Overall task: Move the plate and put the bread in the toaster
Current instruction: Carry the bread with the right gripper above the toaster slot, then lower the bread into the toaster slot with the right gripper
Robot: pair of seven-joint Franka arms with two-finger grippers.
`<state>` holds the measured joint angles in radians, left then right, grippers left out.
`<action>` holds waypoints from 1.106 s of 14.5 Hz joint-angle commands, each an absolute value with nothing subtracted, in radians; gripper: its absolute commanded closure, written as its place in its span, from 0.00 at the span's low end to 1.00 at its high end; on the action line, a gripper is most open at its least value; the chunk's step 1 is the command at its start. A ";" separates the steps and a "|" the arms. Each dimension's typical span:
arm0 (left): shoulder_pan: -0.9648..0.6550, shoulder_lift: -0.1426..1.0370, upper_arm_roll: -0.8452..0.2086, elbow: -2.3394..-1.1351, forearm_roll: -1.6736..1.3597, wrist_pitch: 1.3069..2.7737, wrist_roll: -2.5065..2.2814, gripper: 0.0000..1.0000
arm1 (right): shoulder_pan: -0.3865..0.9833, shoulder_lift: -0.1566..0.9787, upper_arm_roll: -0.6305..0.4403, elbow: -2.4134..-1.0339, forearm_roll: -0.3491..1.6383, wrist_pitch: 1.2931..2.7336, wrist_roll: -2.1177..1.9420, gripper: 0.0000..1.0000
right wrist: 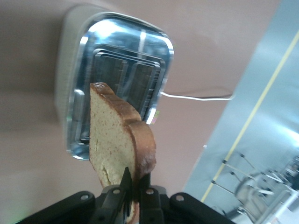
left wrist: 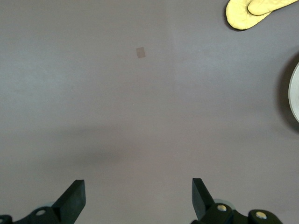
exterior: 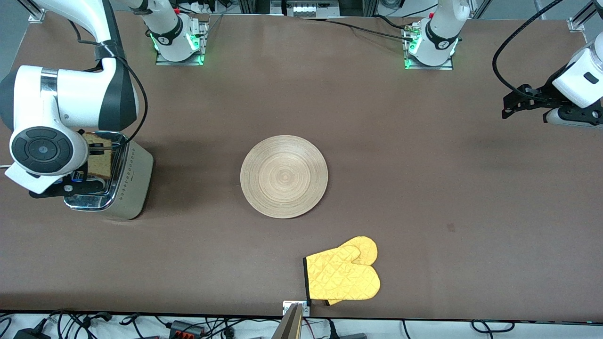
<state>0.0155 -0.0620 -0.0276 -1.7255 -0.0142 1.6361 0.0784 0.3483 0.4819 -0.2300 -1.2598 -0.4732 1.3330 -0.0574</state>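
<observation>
Nearest the front camera: yellow oven mitt (exterior: 343, 278), lying flat close to the table (exterior: 447, 197) edge, untouched. Not part of your job.

Next up the table: plate (exterior: 284, 176), mid-table, bare, nothing on it. It sits farther from the camera than the mitt and well apart from it. Whether it has already had its move you can't judge from how it lies; treat that as open.

Toward the right arm's end: toaster (exterior: 123, 183), chrome top up, slots showing, white cord trailing off. Your right gripper (right wrist: 132, 186) is over it, fingers pinched narrow on one corner of the bread (right wrist: 120, 137). The slice hangs on edge above the chrome top, not yet in a slot. In the right wrist view it looks set at an angle to the slots.

Step in hand, as I read it: bread to toaster, in the lining-up stage just ahead of insertion. The next move calls for you to square the slice with one slot, centre it over the opening, lower straight, and let go only once the lower edge is well inside. A corner grip leaves the slice free to swing, so go slow.

Left gripper (left wrist: 138, 198) waits over bare table at the left arm's end, fingers spread wide, holding nothing.

Writing: none readable. The toaster side shows only a small dotted pattern; no brand or label can be made out anywhere.
</observation>
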 commanded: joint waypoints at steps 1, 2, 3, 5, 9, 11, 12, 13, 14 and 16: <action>0.009 -0.061 -0.028 -1.698 -0.031 1.612 0.069 0.00 | 0.338 0.502 -0.236 -1.252 -0.494 1.334 -0.057 1.00; 0.008 -0.060 -0.028 -1.698 -0.032 1.612 0.069 0.00 | 0.341 0.506 -0.236 -1.258 -0.492 1.348 -0.042 1.00; 0.009 -0.058 -0.028 -1.698 -0.032 1.612 0.071 0.00 | 0.344 0.508 -0.236 -1.258 -0.489 1.353 -0.017 1.00; 0.009 -0.055 -0.026 -1.697 -0.032 1.612 0.072 0.00 | 0.338 0.511 -0.236 -1.258 -0.459 1.359 -0.003 1.00; 0.009 -0.055 -0.028 -1.697 -0.032 1.611 0.072 0.00 | 0.319 0.522 -0.236 -1.258 -0.437 1.407 0.008 1.00; 0.009 -0.055 -0.028 -1.697 -0.032 1.611 0.072 0.00 | 0.318 0.526 -0.236 -1.258 -0.410 1.424 0.017 1.00; 0.009 -0.055 -0.026 -1.697 -0.032 1.611 0.072 0.00 | 0.318 0.526 -0.236 -1.258 -0.408 1.424 0.017 1.00; 0.009 -0.054 -0.026 -1.697 -0.032 1.611 0.074 0.00 | 0.319 0.526 -0.236 -1.259 -0.405 1.419 0.017 1.00; 0.009 -0.055 -0.028 -1.697 -0.032 1.611 0.074 0.00 | 0.318 0.526 -0.236 -1.261 -0.396 1.413 0.017 1.00; 0.009 -0.054 -0.028 -1.697 -0.034 1.611 0.074 0.00 | 0.318 0.525 -0.236 -1.287 -0.394 1.410 0.017 1.00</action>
<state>0.0125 -0.0612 -0.0290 -1.7206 -0.0191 1.6317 0.0783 0.3194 0.5309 -0.2358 -1.2662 -0.4070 1.4152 0.0019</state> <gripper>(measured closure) 0.000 0.907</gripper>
